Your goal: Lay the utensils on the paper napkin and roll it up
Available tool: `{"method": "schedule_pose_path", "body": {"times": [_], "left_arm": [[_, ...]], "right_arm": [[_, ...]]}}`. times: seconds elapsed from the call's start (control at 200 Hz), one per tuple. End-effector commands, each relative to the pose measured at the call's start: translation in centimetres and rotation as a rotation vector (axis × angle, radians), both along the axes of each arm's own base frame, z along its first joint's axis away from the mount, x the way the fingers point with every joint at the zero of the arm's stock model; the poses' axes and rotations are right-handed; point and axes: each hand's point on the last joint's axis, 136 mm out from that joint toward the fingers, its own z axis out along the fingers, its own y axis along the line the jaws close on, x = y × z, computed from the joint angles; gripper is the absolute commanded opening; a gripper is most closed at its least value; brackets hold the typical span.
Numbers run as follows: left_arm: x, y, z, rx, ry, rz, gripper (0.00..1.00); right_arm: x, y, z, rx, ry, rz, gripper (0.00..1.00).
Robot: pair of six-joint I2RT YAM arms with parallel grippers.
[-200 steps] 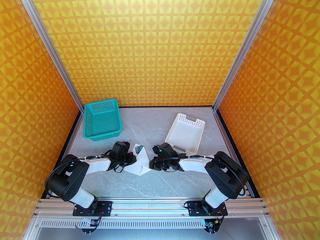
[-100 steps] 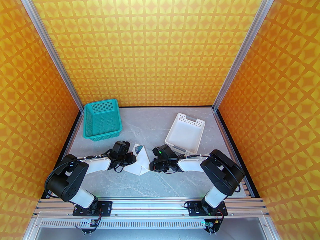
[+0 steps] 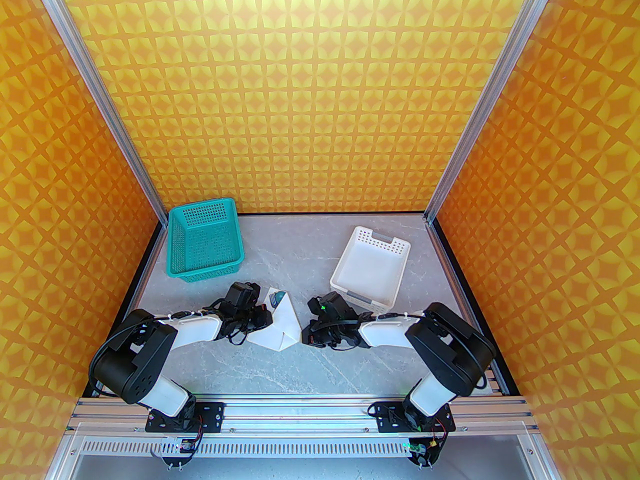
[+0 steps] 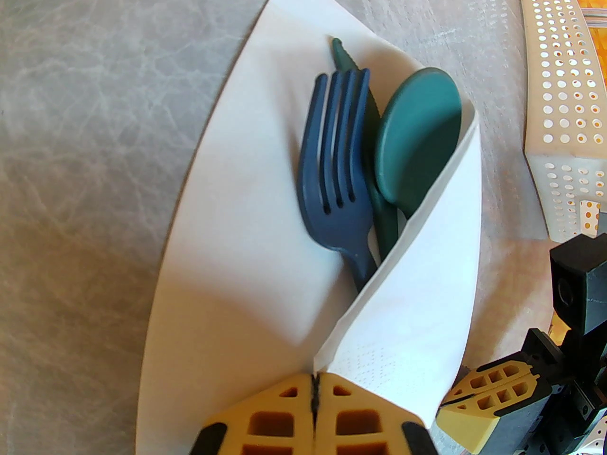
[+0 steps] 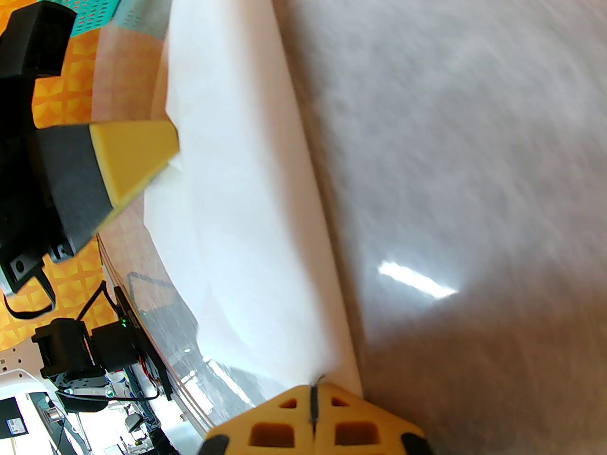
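The paper napkin (image 3: 280, 328) lies white on the grey table (image 3: 325, 368), at the lower centre of the overhead view, between the two arms. In the left wrist view its right side is folded diagonally across, forming a pocket. The utensils poke out at the upper middle: a fork (image 4: 332, 183), a knife (image 4: 384, 221) mostly hidden behind it, and a spoon (image 4: 417, 135). The left gripper (image 4: 315, 396) is clenched, tips at the napkin's lower fold. The right gripper (image 5: 313, 405) is clenched too, at the napkin's edge. Whether either pinches paper cannot be told.

Over the last second the right arm has shifted slightly, while the napkin has kept its shape. The roll therefore looks only partly done. A teal basket (image 3: 205, 243) and a white tray (image 3: 370, 268) stand further back.
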Motion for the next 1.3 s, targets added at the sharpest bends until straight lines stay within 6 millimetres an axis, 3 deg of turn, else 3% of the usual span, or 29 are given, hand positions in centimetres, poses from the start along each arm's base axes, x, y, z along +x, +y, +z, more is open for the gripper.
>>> {"method": "schedule_pose_path", "body": {"times": [0.0, 0.225, 0.33, 0.49, 0.62, 1.065, 1.295], "left_arm": [[-0.6, 1.3, -1.1, 0.084, 0.021, 0.011, 0.0], [-0.7, 1.3, -1.2, 0.082, 0.025, 0.013, 0.0], [-0.7, 1.2, -1.1, 0.082, 0.023, 0.011, 0.0], [-0.7, 1.2, -1.0, 0.081, 0.021, 0.01, 0.0], [-0.7, 1.1, -1.1, 0.08, 0.023, 0.011, 0.0], [-0.6, 1.3, -1.0, 0.092, 0.024, 0.018, 0.0], [-0.6, 1.4, -1.0, 0.099, 0.024, 0.019, 0.0]], "right_arm": [[-0.3, -0.7, 0.9, -0.042, -0.001, -0.012, 0.01], [2.4, 1.4, 4.3, 0.051, -0.103, -0.04, 0.01], [3.5, 2.4, 4.4, 0.075, -0.117, -0.042, 0.01], [4.5, 3.3, 2.7, 0.077, -0.086, -0.044, 0.0], [3.7, 3.4, 1.7, 0.079, -0.043, -0.025, 0.0], [0.0, 0.5, -1.5, 0.001, 0.042, -0.019, 0.0], [-1.1, -0.5, -1.7, -0.025, 0.049, -0.01, 0.0]]}}
